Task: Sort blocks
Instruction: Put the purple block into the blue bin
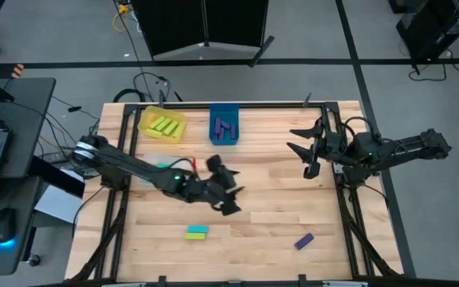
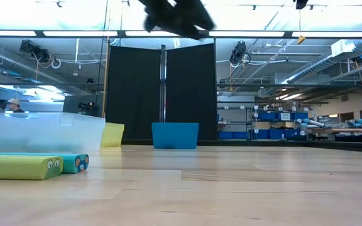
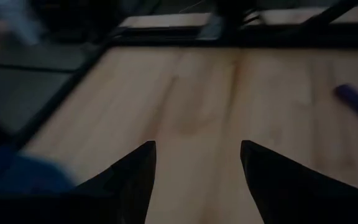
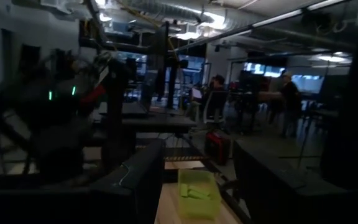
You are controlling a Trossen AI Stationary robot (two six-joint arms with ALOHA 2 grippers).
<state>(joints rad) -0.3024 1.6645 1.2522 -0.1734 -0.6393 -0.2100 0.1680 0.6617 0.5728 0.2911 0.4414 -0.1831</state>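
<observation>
Sorting nearly done: left gripper (image 1: 228, 191) is hovering open and empty at centre; apparently three blocks (image 1: 197, 232) are remaining at lower frame.

Both arms are dark, nearly black, built of jointed segments. The left arm (image 1: 146, 171) has a silver-grey base joint and a small green light near its wrist. The right arm (image 1: 397, 150) carries looping black cables.

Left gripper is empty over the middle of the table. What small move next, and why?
Probably swing the left gripper toward the purple block and lower over it. Its fingers are open with nothing between them, that block lies loose on the table, and the left wrist view already faces it. The right gripper waits near the table's right edge.
</observation>
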